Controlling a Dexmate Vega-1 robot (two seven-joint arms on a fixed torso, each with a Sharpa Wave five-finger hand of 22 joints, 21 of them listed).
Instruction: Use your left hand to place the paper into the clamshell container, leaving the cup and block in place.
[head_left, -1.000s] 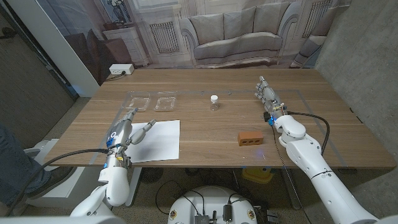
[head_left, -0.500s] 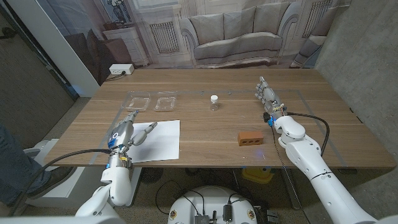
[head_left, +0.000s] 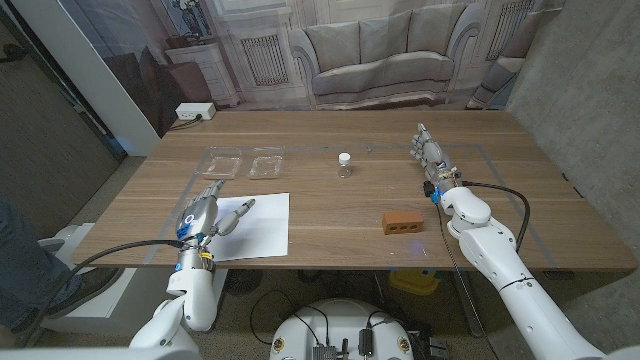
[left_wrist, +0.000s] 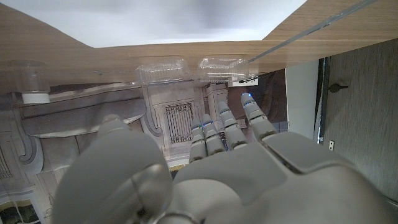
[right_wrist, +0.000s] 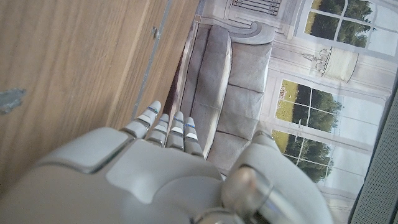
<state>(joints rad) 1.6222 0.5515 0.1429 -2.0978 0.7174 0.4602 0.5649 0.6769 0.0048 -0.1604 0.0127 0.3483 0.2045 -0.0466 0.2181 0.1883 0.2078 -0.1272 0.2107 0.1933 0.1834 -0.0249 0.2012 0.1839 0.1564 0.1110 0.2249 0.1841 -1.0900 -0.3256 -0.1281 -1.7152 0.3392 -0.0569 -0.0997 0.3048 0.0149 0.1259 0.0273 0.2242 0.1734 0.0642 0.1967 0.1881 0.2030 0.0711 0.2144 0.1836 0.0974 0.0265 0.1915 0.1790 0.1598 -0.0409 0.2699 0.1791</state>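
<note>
Near the table's (head_left: 330, 215) left front edge, the paper (head_left: 254, 226) lies flat, the left hand (head_left: 207, 210) at its left border, fingers apart and holding nothing. Beyond it sits the clamshell container (head_left: 246, 163) — seen open-lidded from the left wrist (left_wrist: 189, 64). The cup (head_left: 344, 164) and block (head_left: 404, 221) stand well apart. The right hand (head_left: 429, 150) waits, fingers straight, empty.

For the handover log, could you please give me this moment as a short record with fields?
paper: white sheet flat on the table's near left, not yet lifted
clamshell container: clear, open, beyond the paper
cup: small clear cup mid-table, upright
block: brick-coloured block near the right front
left hand: at the paper's left edge, fingers spread, holding nothing
right hand: fingers extended at the table's right, holding nothing
</note>
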